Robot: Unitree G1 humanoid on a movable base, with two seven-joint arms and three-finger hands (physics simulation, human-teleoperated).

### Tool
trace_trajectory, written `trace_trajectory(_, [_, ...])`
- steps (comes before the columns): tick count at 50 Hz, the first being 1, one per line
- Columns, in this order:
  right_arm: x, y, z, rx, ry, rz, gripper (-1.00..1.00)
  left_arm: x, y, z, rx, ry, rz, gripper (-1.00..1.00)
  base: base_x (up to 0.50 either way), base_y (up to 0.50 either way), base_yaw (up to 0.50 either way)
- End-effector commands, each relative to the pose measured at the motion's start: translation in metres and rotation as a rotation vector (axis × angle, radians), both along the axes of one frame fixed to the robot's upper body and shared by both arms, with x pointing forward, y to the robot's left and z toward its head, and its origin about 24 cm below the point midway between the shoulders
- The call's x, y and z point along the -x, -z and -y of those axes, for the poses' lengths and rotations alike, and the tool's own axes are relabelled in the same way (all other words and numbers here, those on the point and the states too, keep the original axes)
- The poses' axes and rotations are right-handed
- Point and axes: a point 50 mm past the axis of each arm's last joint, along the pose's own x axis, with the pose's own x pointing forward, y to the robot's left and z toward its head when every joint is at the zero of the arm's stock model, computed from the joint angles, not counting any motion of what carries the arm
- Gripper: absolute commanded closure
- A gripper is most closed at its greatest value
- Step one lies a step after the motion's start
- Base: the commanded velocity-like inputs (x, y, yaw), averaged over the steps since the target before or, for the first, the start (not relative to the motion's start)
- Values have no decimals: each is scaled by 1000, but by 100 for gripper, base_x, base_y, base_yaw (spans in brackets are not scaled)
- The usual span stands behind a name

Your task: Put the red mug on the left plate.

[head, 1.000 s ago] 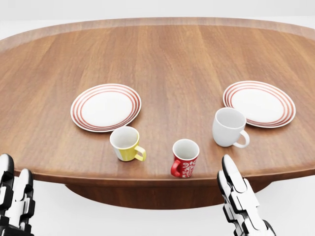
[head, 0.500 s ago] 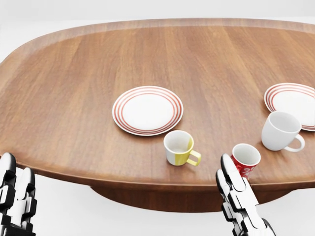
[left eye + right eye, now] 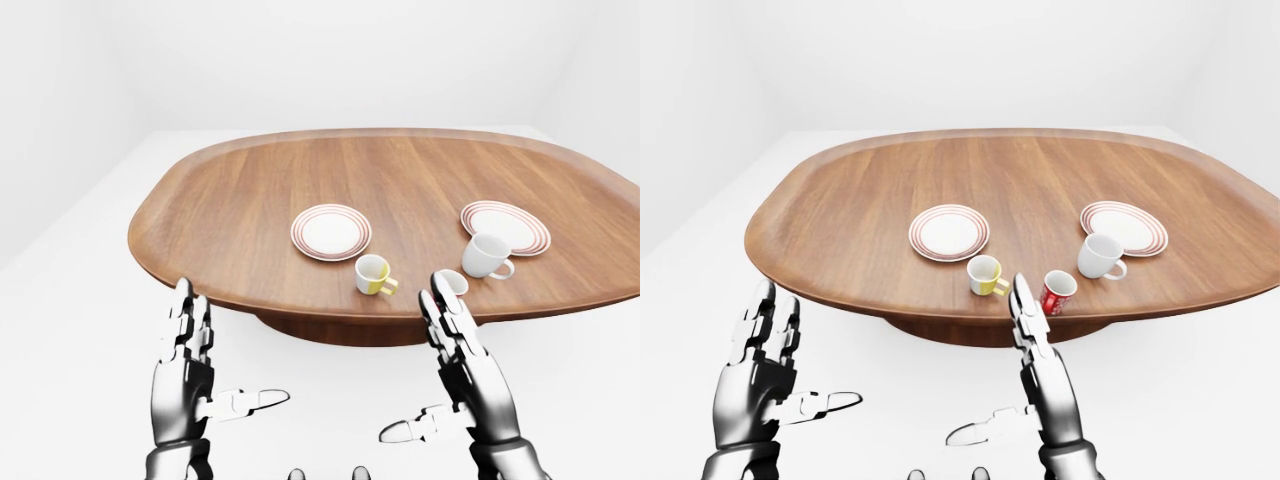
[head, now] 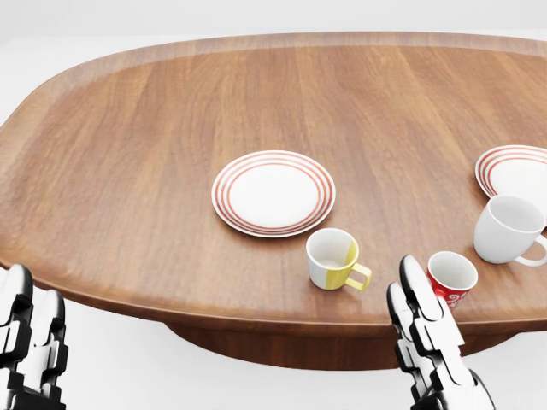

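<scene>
We stand at the near edge of a large oval wooden table (image 4: 128, 154), looking down over it, in a plain white room. Nothing toward the task appears done yet: the red mug (image 3: 1057, 292) sits upright on the bare wood close to the table's near edge, and nothing is holding it.

The left plate (image 4: 273, 193), white with red rings round its rim, lies empty near the middle of the head view. Between it and the red mug stands a yellow-and-white mug (image 4: 334, 260), just below and to the right of the plate. To the right of the red mug is a larger white mug (image 4: 507, 230), and above that a second ringed plate (image 4: 514, 173), partly cut off by the head view's right edge.

Our right hand (image 3: 1042, 395) is raised below the table edge, fingers spread straight and thumb held out to the side, empty. In the head view its fingertips overlap the red mug's left side (we judge it nearer the camera than the mug and not touching, since the right-eye view shows the mug clear of it). Our left hand (image 3: 190, 375) is held up the same way at lower left, wide and empty, well apart from all the dishes.

What remains, by our reckoning, is everything: reach over the edge, close on the red mug, carry it leftward past the yellow-and-white mug, and set it on the left plate.
</scene>
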Motion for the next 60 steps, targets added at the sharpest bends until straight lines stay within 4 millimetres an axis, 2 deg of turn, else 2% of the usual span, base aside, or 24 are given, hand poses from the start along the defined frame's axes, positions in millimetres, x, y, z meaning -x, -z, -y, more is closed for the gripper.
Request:
trace_trajectory(1, [-4, 0, 0, 5, 27, 11, -100, -1, 2, 4, -6, 11, -9, -100, 0, 0, 0])
trace_trajectory(14, [-4, 0, -3, 27, 5, 12, -100, -1, 3, 4, -7, 12, -13, -100, 0, 0, 0])
trace_trajectory(60, [-5, 2, -6, 37, -36, 5, -100, -5, 0, 4, -6, 28, 7, -100, 50, 8, 0])
